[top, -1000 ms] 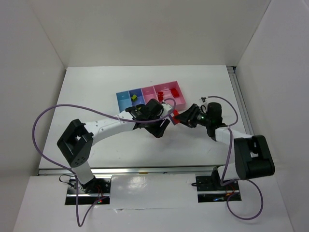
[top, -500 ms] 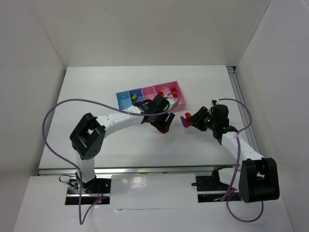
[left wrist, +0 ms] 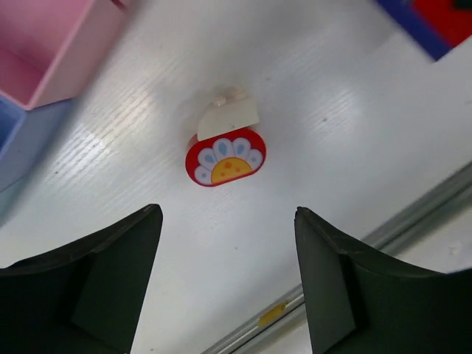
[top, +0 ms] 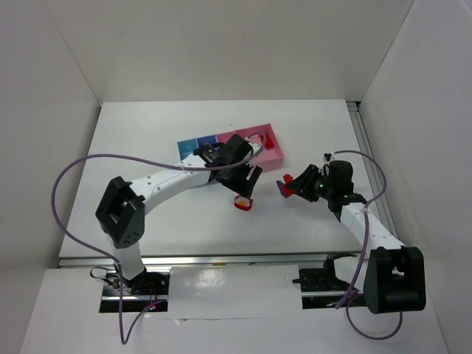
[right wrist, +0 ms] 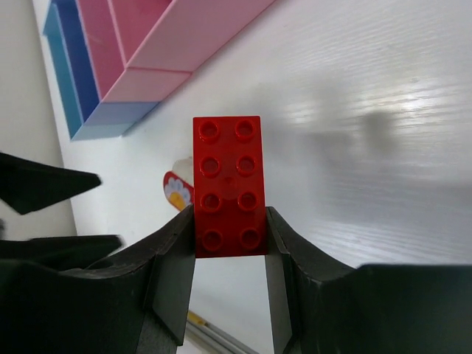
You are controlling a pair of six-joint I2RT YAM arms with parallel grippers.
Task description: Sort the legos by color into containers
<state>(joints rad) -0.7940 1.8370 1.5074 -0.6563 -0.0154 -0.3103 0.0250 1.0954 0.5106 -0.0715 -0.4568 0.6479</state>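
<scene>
On the white bench [top: 147, 147], near the row of joined blue and pink plastic trays [top: 186, 147], a small red-and-white toy brick with a flower face [left wrist: 225, 151] lies loose under the left gripper [left wrist: 226, 215], whose jaws stand apart and empty – it seems to be moving off from the brick. The right gripper [right wrist: 228, 218] is clamped on a red eight-stud plastic brick [right wrist: 227, 169], well apart from the trays; next, I judge, it needs pulling apart from the blue brick still joined to it

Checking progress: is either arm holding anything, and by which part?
The right jaws clamp a red brick by its long sides, near one end. The left jaws are open and empty.
</scene>
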